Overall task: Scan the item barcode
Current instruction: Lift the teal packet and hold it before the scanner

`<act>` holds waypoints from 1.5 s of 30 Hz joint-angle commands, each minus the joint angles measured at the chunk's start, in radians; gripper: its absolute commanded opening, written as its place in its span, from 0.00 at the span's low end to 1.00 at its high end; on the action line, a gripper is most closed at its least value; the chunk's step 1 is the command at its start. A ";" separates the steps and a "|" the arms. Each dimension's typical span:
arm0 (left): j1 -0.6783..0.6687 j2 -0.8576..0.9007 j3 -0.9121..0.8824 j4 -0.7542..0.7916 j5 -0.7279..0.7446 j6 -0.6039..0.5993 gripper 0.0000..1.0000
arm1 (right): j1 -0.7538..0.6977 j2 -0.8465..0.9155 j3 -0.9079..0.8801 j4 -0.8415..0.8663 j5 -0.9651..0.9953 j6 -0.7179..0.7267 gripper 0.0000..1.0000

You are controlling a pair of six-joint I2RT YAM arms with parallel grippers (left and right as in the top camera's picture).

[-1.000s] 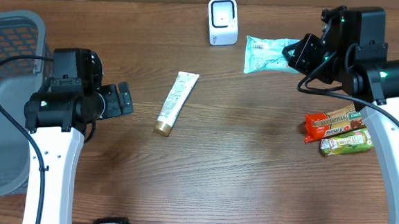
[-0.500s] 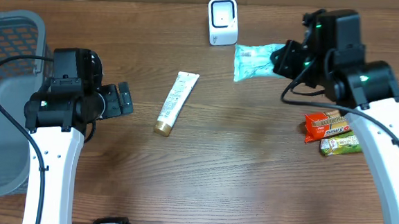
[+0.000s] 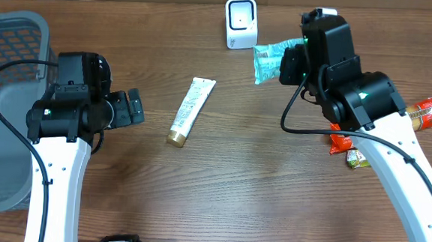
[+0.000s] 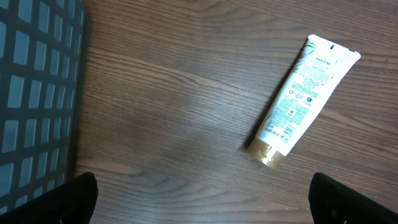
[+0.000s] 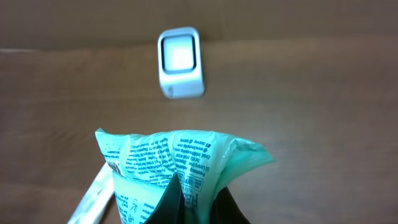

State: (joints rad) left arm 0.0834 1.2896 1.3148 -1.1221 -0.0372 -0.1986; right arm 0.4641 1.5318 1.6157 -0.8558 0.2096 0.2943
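A brown wood-grain tabletop [image 3: 256, 198] fills the view. At its left edge stands a grey plastic basket [image 3: 12, 20] with mesh walls. Near the middle a white tube [image 3: 190, 112] with printed text lies flat and slightly slanted, its gold cap pointing to the near side. At the right, an orange snack bar [image 3: 340, 143] and a green snack bar [image 3: 358, 160] lie just beside each other, mostly hidden.

The right gripper [image 3: 285, 65] holds a green packet [image 3: 268, 58] just right of the scanner [image 3: 241, 23] at the far edge. Its jaws are mostly hidden and seem pinched on the packet. A tube [image 3: 189, 111] lies mid-table. The left gripper [image 3: 133, 107], jaws spread, sits between the tube and the basket [image 3: 15, 30]. Snack bars [image 3: 342, 142] lie at right, partly under the arm.
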 commanded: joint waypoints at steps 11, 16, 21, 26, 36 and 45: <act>0.006 -0.007 -0.003 0.000 0.004 0.019 0.99 | 0.111 0.186 0.014 0.350 0.471 -0.383 0.04; 0.006 -0.007 -0.003 0.000 0.004 0.019 1.00 | 0.111 0.268 0.014 0.554 0.505 -0.690 0.04; 0.006 -0.007 -0.003 0.000 0.004 0.019 1.00 | 0.111 0.376 0.014 0.780 0.508 -0.995 0.04; 0.006 -0.007 -0.003 0.000 0.004 0.019 1.00 | 0.111 0.507 0.014 1.026 0.504 -1.303 0.04; 0.006 -0.007 -0.003 0.000 0.004 0.019 1.00 | 0.099 0.733 0.014 1.546 0.375 -1.648 0.04; 0.006 -0.007 -0.003 0.000 0.004 0.019 0.99 | 0.094 0.790 0.014 1.525 0.290 -1.653 0.04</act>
State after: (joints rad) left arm 0.0834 1.2896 1.3148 -1.1221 -0.0376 -0.1986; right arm 0.5667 2.3180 1.6146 0.6598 0.5381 -1.3411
